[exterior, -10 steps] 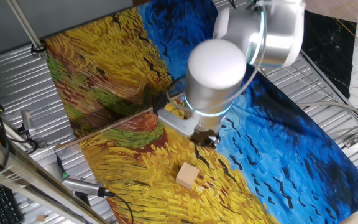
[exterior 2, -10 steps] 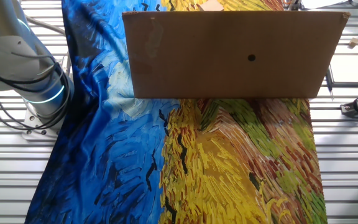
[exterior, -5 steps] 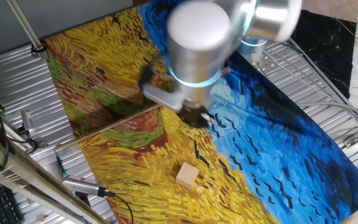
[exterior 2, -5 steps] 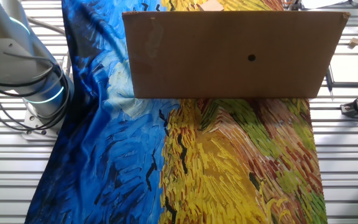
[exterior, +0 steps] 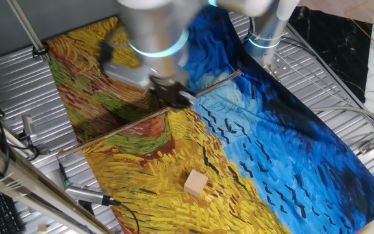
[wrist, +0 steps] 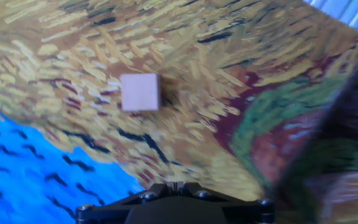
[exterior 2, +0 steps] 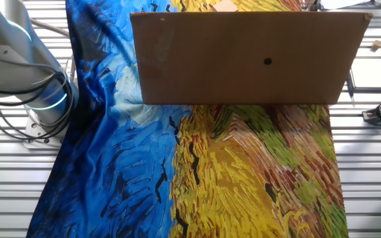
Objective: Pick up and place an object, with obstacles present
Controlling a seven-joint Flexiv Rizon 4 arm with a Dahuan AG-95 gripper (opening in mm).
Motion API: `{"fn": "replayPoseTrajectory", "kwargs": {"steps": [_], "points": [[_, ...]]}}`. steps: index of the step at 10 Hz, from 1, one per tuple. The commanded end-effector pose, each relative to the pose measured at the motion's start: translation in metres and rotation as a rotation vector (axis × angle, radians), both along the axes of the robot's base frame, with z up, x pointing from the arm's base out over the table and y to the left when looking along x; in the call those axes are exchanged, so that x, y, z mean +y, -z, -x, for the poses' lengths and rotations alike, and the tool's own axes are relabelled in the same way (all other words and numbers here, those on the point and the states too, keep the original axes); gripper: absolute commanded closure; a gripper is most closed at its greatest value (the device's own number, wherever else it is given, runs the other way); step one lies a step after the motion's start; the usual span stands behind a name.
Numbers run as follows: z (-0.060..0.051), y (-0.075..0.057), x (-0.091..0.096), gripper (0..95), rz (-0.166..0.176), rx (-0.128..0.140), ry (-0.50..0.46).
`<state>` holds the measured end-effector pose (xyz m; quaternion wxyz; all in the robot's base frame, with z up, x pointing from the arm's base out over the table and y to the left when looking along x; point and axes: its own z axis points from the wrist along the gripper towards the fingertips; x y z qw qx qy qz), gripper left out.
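Observation:
The light tan wooden cube lies on the yellow part of the painted cloth, near the front. It also shows in the hand view, up and left of centre. The top edge of the standing cardboard board runs diagonally across the cloth, from the left edge up to the right. My gripper hangs over the middle of the board, well behind and to the left of the cube. In the hand view the gripper has its jaws together with nothing between them. The cube is hidden in the other fixed view.
A brown cardboard board stands across the cloth and blocks the other fixed view. The arm's base is at the cloth's side. Grey metal rails surround the cloth. A cable and a tool lie at the front left.
The arm has swung away from the cube, back and to the left, and is now over the board. The cube and the board have not moved.

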<state>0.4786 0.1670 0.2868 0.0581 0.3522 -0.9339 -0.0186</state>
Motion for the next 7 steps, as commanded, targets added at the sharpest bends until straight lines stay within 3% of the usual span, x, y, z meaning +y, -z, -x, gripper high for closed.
{"fn": "replayPoseTrajectory", "kwargs": {"steps": [1,6,7], "points": [[-0.0145,0.0021,-0.0232,95.0,-0.017,0.001,-0.032],[-0.0151,0.0017,-0.0221,95.0,-0.020,-0.010,0.024],[-0.0151,0.0017,-0.0221,95.0,-0.004,-0.015,0.066]]}}
